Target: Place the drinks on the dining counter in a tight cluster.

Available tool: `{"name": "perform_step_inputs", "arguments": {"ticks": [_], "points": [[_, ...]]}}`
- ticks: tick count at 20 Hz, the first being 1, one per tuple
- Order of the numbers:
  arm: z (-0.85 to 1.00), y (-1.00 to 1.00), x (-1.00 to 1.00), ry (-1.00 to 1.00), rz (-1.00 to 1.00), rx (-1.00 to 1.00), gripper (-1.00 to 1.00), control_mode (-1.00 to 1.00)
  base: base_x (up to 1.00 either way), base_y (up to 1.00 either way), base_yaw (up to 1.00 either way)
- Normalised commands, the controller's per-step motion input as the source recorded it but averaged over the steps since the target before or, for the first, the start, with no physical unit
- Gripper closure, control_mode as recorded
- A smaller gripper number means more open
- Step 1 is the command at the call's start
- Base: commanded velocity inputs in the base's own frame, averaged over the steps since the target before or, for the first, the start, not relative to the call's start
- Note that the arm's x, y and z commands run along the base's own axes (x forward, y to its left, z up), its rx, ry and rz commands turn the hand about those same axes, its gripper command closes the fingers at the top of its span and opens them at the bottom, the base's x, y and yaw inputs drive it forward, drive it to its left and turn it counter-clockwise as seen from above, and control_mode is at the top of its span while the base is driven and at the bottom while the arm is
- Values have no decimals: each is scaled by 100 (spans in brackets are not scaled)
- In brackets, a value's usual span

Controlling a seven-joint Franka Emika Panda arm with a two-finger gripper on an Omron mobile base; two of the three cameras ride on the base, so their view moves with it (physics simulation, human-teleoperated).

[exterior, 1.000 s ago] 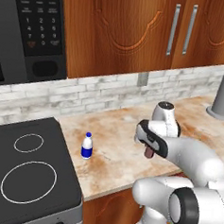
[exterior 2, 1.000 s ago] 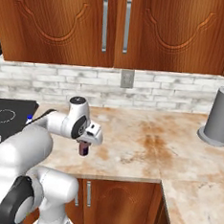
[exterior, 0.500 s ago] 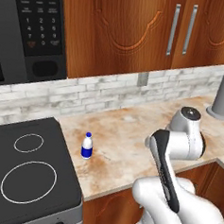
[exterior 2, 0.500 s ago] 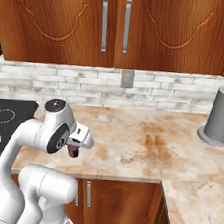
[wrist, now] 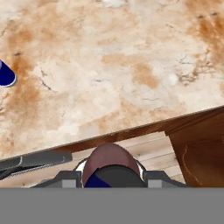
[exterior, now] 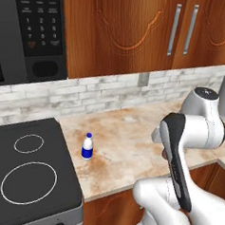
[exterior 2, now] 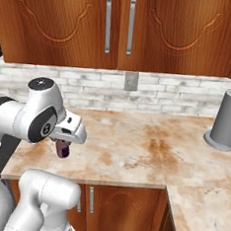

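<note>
Both base views overlook the same worktop (exterior: 131, 144) from behind; hand view looks down closely.

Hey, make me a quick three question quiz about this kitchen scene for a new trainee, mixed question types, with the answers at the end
1. True or false: the gripper is shut on the dark-brown bottle.
2. Multiple choice: where does the blue-label bottle stand? A) on the stove top; B) on the worktop, just right of the stove; C) against the grey canister.
3. Fill in: in the hand view, the held bottle hangs over the worktop's front ____.

Key
1. True; it is held off the surface.
2. B; upright, blue cap on top.
3. Edge; the cabinet front shows below it.
</note>
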Motion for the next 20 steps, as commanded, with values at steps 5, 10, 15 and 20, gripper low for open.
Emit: {"name": "perform_step_inputs", "arguments": {"ticks": [5, 10, 15, 20], "points": [[0, 0, -9, -3, 0, 0, 100, -100, 0, 0, 0], [0, 0, -1, 0, 0, 0, 100, 100, -9, 0, 0], [0, 0, 0, 0, 0, 0, 100, 100, -100, 0, 0], [0, 0, 0, 0, 0, 0, 100, 100, -90, 0, 0]]}}
